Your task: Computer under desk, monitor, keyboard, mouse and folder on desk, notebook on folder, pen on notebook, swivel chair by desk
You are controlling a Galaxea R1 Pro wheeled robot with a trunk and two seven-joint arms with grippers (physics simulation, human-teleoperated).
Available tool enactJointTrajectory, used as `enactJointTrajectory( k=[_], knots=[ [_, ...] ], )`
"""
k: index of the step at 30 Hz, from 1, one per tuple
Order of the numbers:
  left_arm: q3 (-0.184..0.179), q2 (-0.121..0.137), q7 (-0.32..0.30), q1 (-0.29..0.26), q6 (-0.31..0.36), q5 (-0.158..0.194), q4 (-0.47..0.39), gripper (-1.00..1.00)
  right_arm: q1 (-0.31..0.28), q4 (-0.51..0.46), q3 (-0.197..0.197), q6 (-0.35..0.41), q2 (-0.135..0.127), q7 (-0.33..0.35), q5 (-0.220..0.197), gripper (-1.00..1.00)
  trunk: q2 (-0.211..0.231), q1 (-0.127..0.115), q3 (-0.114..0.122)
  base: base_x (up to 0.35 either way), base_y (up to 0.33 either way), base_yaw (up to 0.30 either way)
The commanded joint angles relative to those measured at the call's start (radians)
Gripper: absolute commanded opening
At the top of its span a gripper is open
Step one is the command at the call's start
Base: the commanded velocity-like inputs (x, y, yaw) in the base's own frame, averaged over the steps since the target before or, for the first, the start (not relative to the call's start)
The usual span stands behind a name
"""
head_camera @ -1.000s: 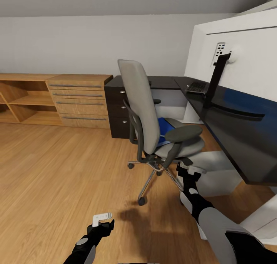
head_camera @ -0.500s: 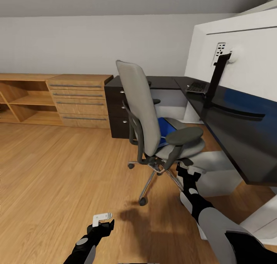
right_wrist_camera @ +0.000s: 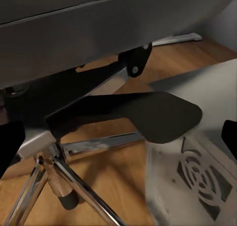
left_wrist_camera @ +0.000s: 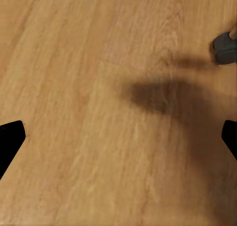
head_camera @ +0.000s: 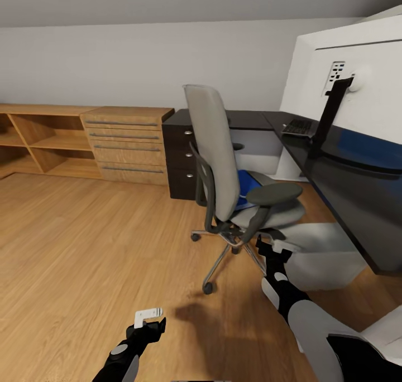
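Monitor (head_camera: 357,86) and keyboard (head_camera: 300,127) on desk (head_camera: 357,198), computer (head_camera: 324,256) beneath; blue folder (head_camera: 245,189) unmoved on swivel chair (head_camera: 240,170) seat; left gripper (head_camera: 149,320) and right gripper (head_camera: 272,252) both spread, holding nothing.

A home study corner in a bedroom-like room. The floor (head_camera: 84,248) is warm wood planking and the far wall (head_camera: 139,64) is plain pale grey under a sloping ceiling (head_camera: 167,3). Low light-wood cabinets (head_camera: 84,142), with open shelves and a drawer stack, line the far wall on the left. To the right a glossy black desk (head_camera: 357,203) with a drawer unit turns the corner, bearing a wide monitor (head_camera: 357,86) and a keyboard (head_camera: 300,127). A grey swivel chair (head_camera: 223,164) stands before it, and a white computer case (head_camera: 324,259) sits under the desk.
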Motion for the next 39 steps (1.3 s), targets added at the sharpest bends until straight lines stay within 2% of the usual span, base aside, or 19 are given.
enactJointTrajectory(
  k=[1,10,34,39],
  knots=[
    [-0.003,0.001,0.005,0.000,0.005,0.010,-0.002,1.00,-0.001,0.000,-0.004,-0.005,0.000,0.004,-0.004,1.00,0.000,0.000,-0.001,0.000,0.000,0.108],
    [-0.003,0.001,0.005,0.000,0.005,0.010,-0.002,1.00,-0.001,0.000,-0.004,-0.006,0.001,0.004,-0.004,1.00,0.000,0.000,-0.001,0.000,0.000,0.081],
    [-0.003,0.001,0.006,0.000,0.005,0.012,-0.002,1.00,-0.001,0.000,-0.004,-0.006,0.000,0.004,-0.002,1.00,0.000,0.000,-0.001,-0.030,0.028,0.005],
    [0.001,0.003,0.007,0.000,0.005,0.013,-0.002,1.00,-0.001,0.000,-0.004,-0.006,0.000,0.003,-0.002,1.00,0.000,0.000,-0.001,-0.001,0.001,0.160]
  ],
)
